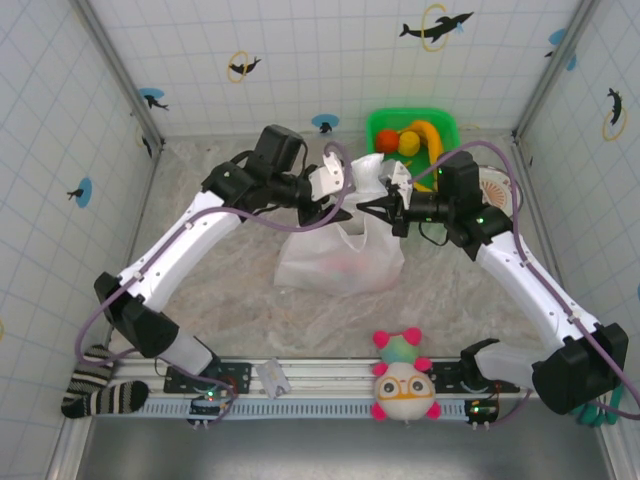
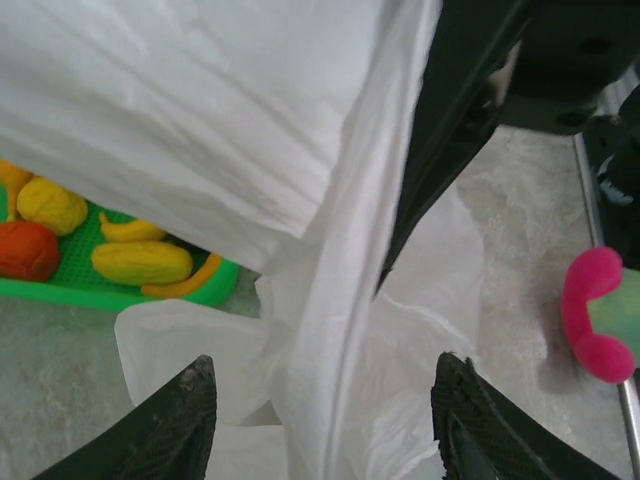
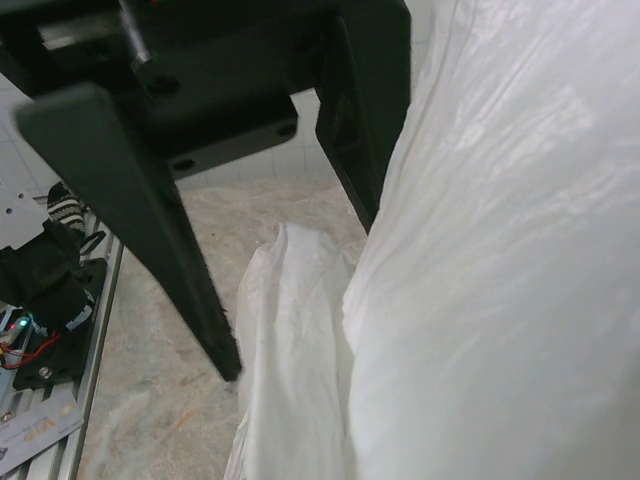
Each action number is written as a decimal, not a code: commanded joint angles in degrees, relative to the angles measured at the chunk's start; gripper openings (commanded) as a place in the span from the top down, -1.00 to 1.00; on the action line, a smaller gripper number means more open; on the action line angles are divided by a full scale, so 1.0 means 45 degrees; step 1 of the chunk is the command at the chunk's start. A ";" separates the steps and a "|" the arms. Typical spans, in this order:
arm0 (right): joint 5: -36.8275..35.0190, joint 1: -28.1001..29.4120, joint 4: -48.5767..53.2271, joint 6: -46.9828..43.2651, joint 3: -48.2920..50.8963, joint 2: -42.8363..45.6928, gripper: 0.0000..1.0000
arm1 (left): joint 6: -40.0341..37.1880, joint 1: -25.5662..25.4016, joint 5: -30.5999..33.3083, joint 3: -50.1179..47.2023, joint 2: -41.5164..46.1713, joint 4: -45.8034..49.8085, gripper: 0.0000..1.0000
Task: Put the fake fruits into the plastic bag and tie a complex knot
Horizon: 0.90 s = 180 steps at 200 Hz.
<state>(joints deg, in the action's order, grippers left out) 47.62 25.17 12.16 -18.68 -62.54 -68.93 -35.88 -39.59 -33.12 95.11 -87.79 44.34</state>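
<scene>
Plastic bag [image 1: 340,262] sits mid-worktop [image 1: 450,310], slumped, w/ its top pulled up toward both claws. Faint pink/green colour shows thru the film low down; can't tell which pieces are in there.

Green basket [image 1: 440,115] is at the far edge, right of centre, just behind the bag's raised top. It holds fake fruits [image 1: 409,143]: a red-orange one, a yellow round one and a curved banana. In the left wrist view the basket [image 2: 60,295] shows a red-orange piece [image 2: 25,250], a lumpy yellow one [image 2: 52,205], a long yellow one [image 2: 140,262] and a small banana [image 2: 130,230], all lying on its studded floor.

Left claw [image 1: 335,212] is over the bag's top, left side. In its own cam the claw [image 2: 325,420] is spread wide, w/ a twisted band of bag film [image 2: 330,300] running down btwn the two tips, not pinched.

Right claw [image 1: 378,208] faces it from the right, tips near the left one's. The claw [image 3: 300,295] is shut, w/ the bag sheet [image 3: 500,250] gripped btwn its fingers.

Plush toy [image 1: 403,385] is at the near edge, centre-right, and a striped sock [image 1: 100,390] is at the near-left corner.
</scene>
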 commanded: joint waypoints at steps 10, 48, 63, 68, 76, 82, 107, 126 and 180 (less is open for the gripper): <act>0.0141 0.0132 -0.0437 0.0010 -0.0591 0.0209 0.96 | 0.0160 0.0515 -0.2164 -0.0276 0.0453 -0.1216 -0.31; 0.0237 0.0208 -0.0476 -0.0022 -0.0541 0.0200 0.95 | 0.0119 0.0527 -0.2906 -0.0056 -0.0163 -0.1354 -0.47; 0.0259 0.0227 -0.0476 -0.0029 -0.0529 0.0217 0.95 | 0.0161 0.0537 -0.3015 0.0125 -0.0452 -0.1376 -0.48; 0.0273 0.0227 -0.0481 -0.0029 -0.0518 0.0219 0.95 | 0.0175 0.0536 -0.3119 0.0188 -0.0513 -0.1366 -0.47; 0.0278 0.0247 -0.0477 -0.0030 -0.0509 0.0205 0.95 | 0.0196 0.0537 -0.3312 0.0229 -0.0596 -0.1477 -0.47; 0.0278 0.0248 -0.0477 -0.0029 -0.0497 0.0204 0.95 | 0.0235 0.0534 -0.3467 0.0250 -0.0651 -0.1583 -0.48; 0.0373 0.0273 -0.0463 -0.0072 -0.0471 0.0209 0.95 | 0.0360 0.0537 -0.3893 0.0270 -0.0844 -0.1888 -0.48; 0.0415 0.0277 -0.0473 -0.0088 -0.0446 0.0232 0.94 | 0.0366 0.0534 -0.3950 0.0319 -0.0988 -0.1943 -0.45; 0.0542 0.0281 -0.0476 -0.0229 -0.0359 0.0308 0.92 | 0.0144 0.0555 -0.4488 0.0351 -0.1103 -0.2074 -0.03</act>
<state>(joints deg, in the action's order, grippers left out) 48.36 25.91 11.79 -18.94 -62.54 -68.93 -34.48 -37.17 -50.22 94.98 -92.33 36.18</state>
